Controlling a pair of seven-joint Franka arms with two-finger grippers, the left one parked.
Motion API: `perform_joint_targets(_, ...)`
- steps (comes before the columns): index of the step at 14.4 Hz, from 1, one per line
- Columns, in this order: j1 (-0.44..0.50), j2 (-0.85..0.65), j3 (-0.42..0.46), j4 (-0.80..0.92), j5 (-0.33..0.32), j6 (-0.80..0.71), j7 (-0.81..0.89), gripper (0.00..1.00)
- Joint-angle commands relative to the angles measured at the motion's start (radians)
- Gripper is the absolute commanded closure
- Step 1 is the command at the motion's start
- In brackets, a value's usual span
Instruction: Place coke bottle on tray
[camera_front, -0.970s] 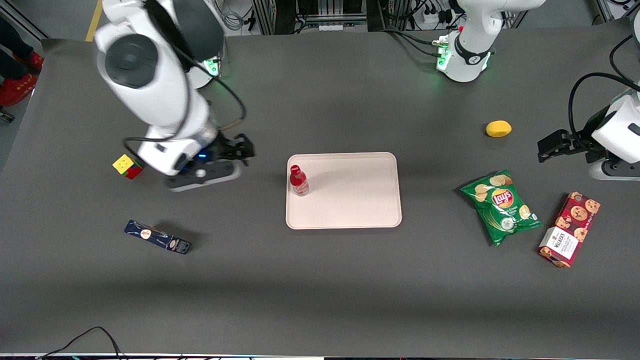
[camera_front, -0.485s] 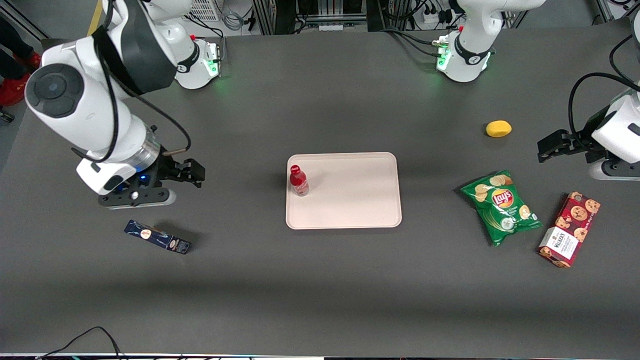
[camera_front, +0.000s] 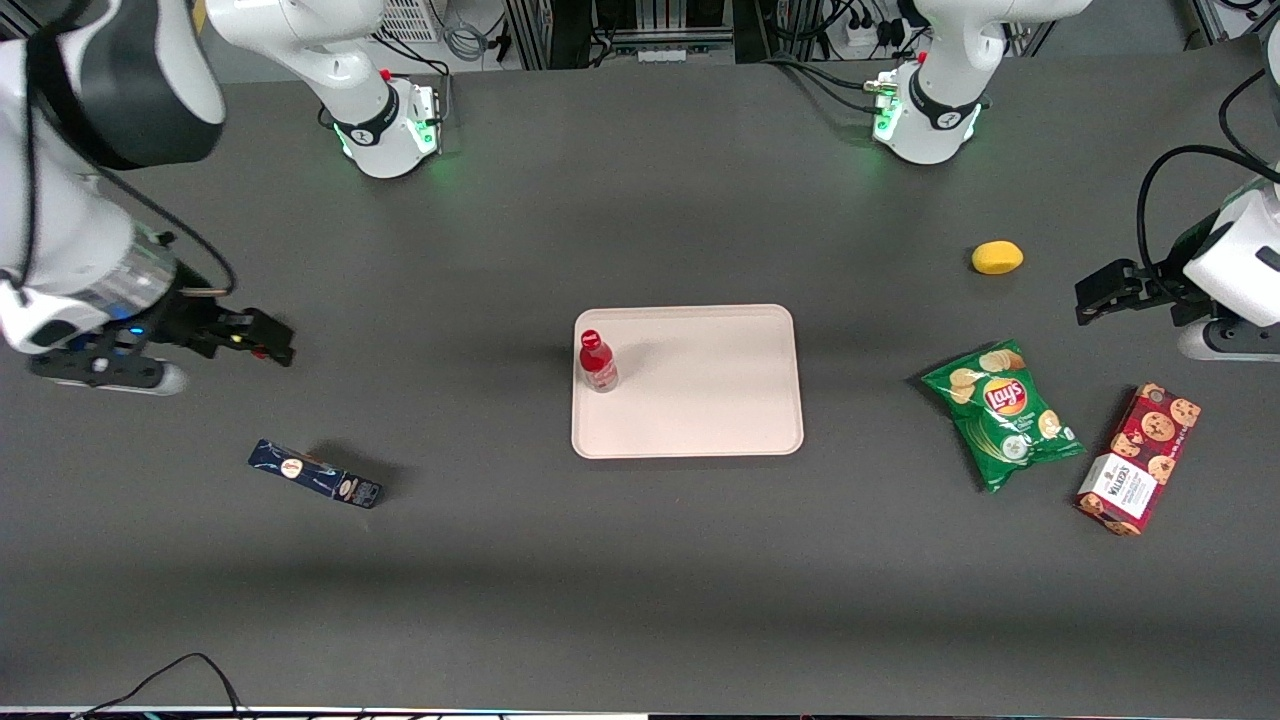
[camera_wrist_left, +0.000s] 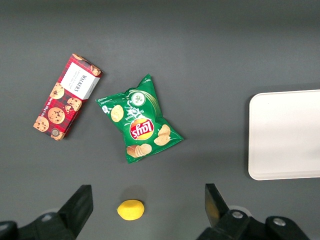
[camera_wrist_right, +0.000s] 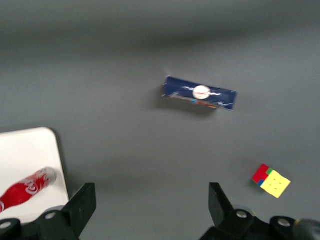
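Observation:
The coke bottle, small and red with a red cap, stands upright on the pale pink tray, close to the tray's rim at the working arm's end. The right wrist view also shows the bottle on the tray's corner. My right gripper is open and empty, above the bare table, well away from the tray toward the working arm's end of the table. Its two fingers stand wide apart over grey table.
A dark blue oblong box lies nearer the front camera than the gripper; it also shows in the right wrist view. A colour cube shows there too. A chips bag, a cookie box and a lemon lie toward the parked arm's end.
The right arm has swung away from the tray toward its own end of the table, gripper open and empty. The bottle stays on the tray.

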Motion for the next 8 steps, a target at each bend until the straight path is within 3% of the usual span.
perform_joint_targets(1, -0.046, -0.016, -0.001, 0.037, 0.025, -0.042, -0.018, 0.0)
perform_joint_targets(8, -0.06, 0.0, -0.003, 0.054, 0.025, -0.058, -0.011, 0.0)
